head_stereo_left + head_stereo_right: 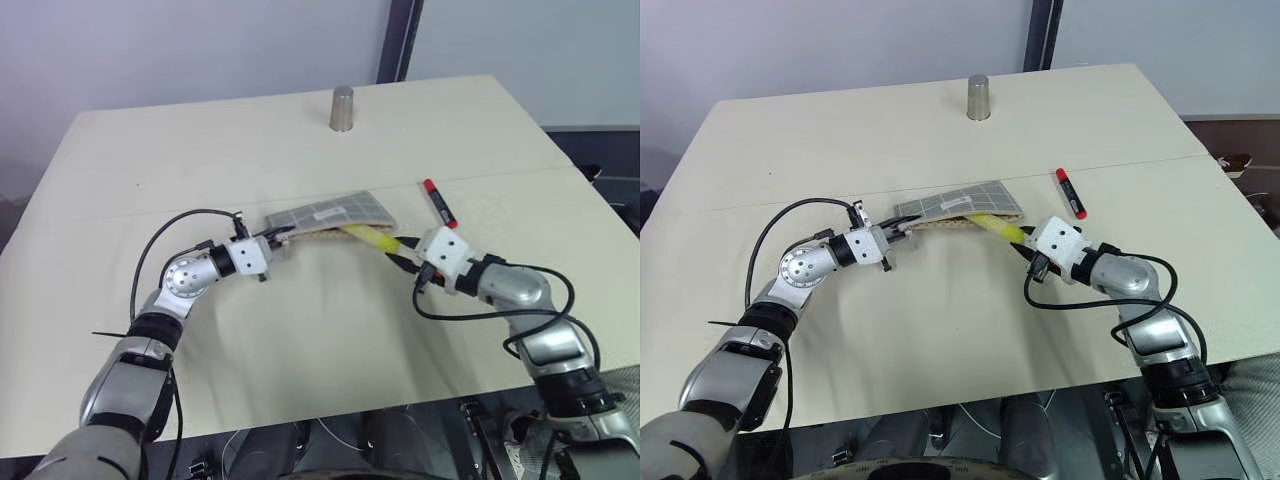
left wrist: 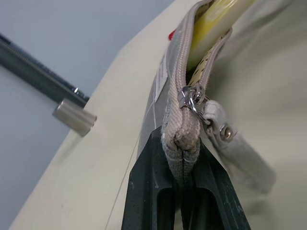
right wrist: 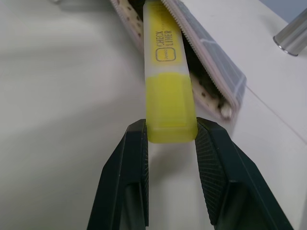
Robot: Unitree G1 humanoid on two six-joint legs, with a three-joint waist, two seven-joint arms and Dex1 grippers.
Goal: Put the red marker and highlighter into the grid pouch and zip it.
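Near the table's middle, the left gripper [image 1: 272,240] pinches the grid pouch [image 1: 335,214] end while the right gripper [image 3: 170,139], fingers clamped on the highlighter [image 3: 165,81], feeds it in; it could snag on the zipper teeth, leaving the red marker [image 1: 438,202] waiting toward the right edge.

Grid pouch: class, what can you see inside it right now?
The highlighter pokes partly into the open grid pouch, its tail in the right gripper. Its inner end is covered by fabric.
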